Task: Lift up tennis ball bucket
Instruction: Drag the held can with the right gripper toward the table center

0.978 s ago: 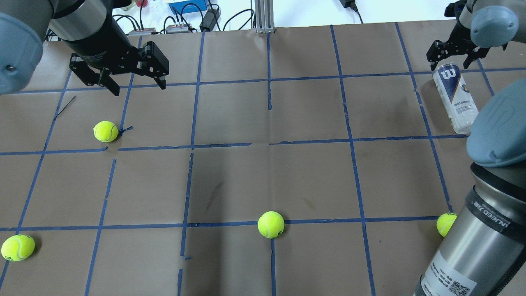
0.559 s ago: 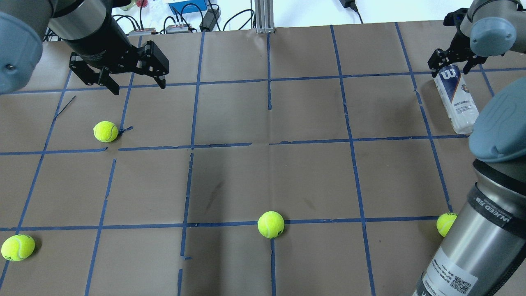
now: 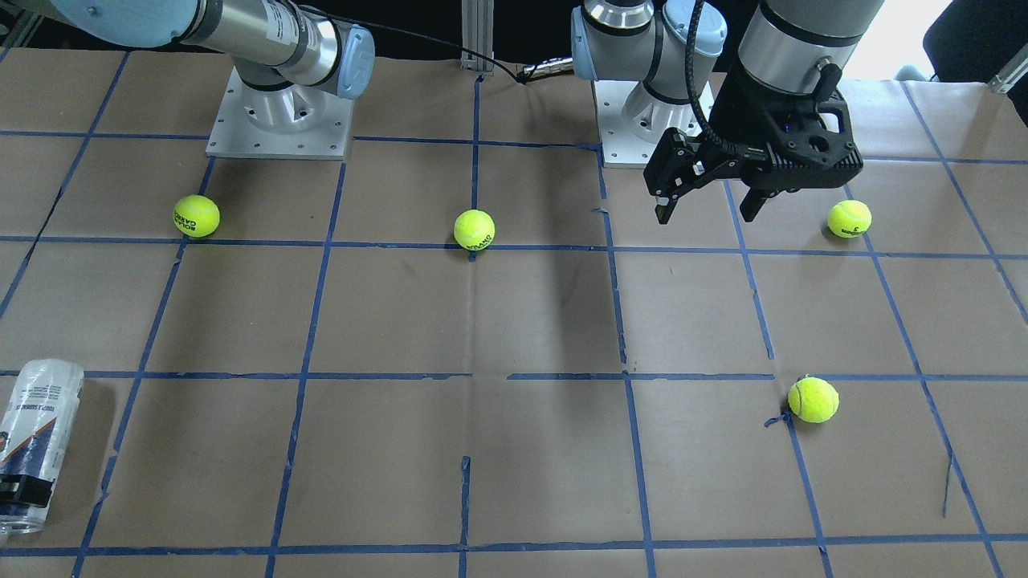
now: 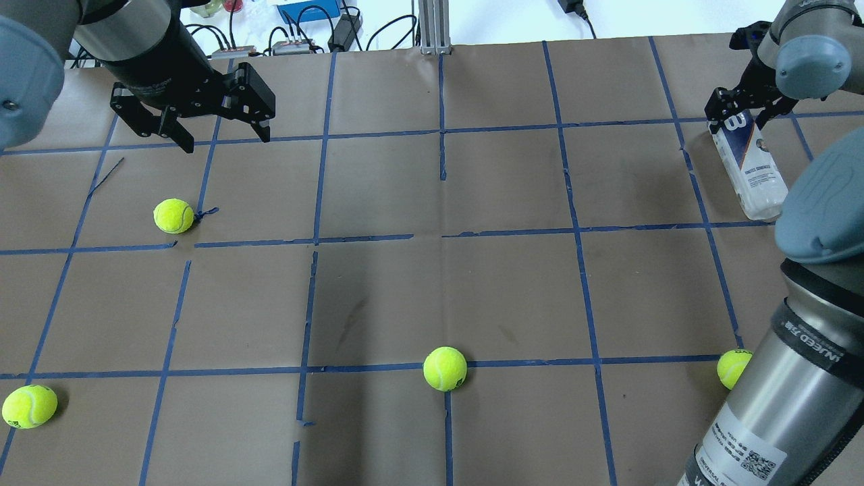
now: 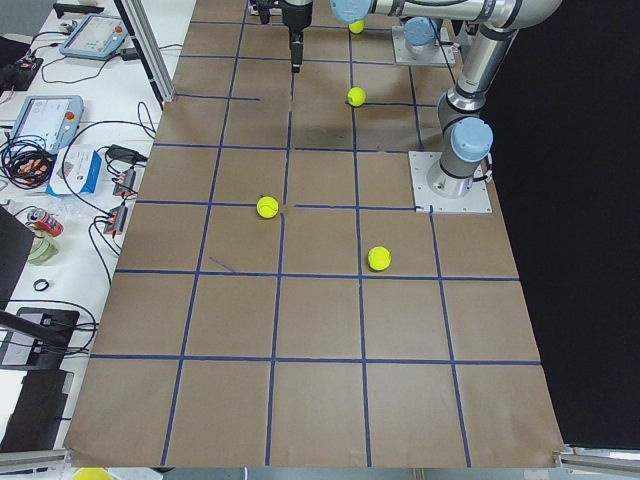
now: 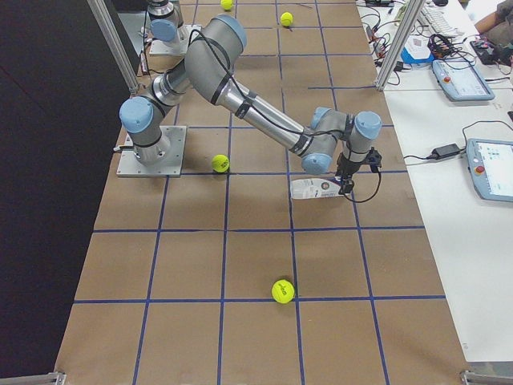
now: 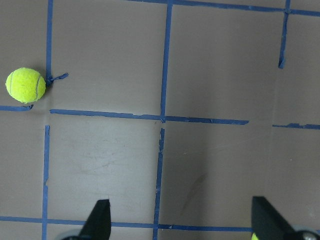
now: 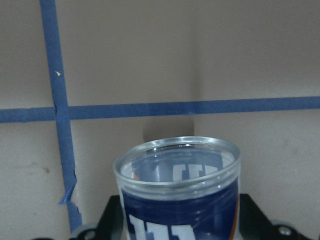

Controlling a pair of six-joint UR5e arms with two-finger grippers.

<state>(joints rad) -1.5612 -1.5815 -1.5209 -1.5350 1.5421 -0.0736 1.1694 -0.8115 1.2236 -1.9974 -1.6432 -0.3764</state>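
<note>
Plastic bucket: it lies on its side on the brown worktop with the printed label showing. I see nothing inside it.
Long axis: it runs from the rimmed end, the end farthest from the robot, back toward the robot's base. It sits slightly skewed to the blue tape lines.
Right claw: it is at the bucket's rimmed end with one finger on each side of the wall, so it would close across the long axis. In the wrist view the dark pads sit against or just beside the wall. I cannot tell whether they press it yet.
Left claw: it is spread wide and empty, hanging above the worktop well apart from the bucket.
Nearer arm: the right arm, plainly. The left arm has no part in this reach.
Balls: there are four, all apart from the bucket.
Step, as I judge: the hold is being secured and the lift has not begun, because the bucket rests flat along its length.
Risk: held near one end, the free end will likely droop or swing on the way up. The smooth wall may also slip between the pads.
</note>
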